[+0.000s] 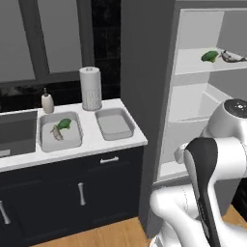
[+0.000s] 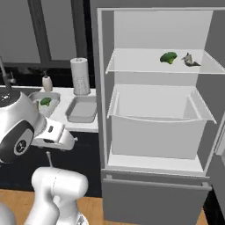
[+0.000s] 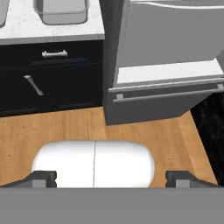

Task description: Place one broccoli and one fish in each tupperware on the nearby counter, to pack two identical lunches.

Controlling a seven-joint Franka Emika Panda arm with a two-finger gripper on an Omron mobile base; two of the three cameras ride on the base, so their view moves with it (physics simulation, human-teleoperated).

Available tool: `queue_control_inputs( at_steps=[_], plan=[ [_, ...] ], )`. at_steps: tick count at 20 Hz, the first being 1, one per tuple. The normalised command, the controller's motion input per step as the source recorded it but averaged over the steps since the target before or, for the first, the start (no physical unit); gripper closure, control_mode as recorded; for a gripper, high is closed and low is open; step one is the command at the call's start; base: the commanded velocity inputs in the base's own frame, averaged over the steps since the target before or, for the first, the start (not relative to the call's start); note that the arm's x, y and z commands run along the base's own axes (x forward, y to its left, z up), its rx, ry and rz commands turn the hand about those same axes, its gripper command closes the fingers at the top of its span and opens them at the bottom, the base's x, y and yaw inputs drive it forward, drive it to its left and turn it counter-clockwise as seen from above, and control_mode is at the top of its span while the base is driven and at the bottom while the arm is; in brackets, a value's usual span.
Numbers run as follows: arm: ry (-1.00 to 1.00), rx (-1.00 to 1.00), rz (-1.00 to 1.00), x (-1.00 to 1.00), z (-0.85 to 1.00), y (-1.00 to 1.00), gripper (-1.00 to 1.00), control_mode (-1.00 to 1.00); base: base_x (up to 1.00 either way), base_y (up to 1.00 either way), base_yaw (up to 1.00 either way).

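One empty tupperware well beyond the wide-open end effector.

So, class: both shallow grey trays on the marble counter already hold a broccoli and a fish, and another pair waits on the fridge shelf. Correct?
Not quite. Only the left shallow grey tray holds a green broccoli and a fish; the right grey tray is empty, as the left base view shows. The rest stands.

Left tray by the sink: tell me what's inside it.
The left tray holds one broccoli and one fish, lying side by side. Whether they overlap is too small to tell. The right tray is empty.
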Motion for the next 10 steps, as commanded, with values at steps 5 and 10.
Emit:
queue_control_inputs(
  at_steps=[5, 10],
  plan=[
    [0.00, 0.00, 0.00, 0.00, 0.00, 0.00, -1.00, 1.00, 0.29, -0.77, 0.00],
    [0.00, 0.00, 0.00, 0.00, 0.00, 0.00, -1.00, 1.00, 0.41, -0.41, -0.08]
  ],
)
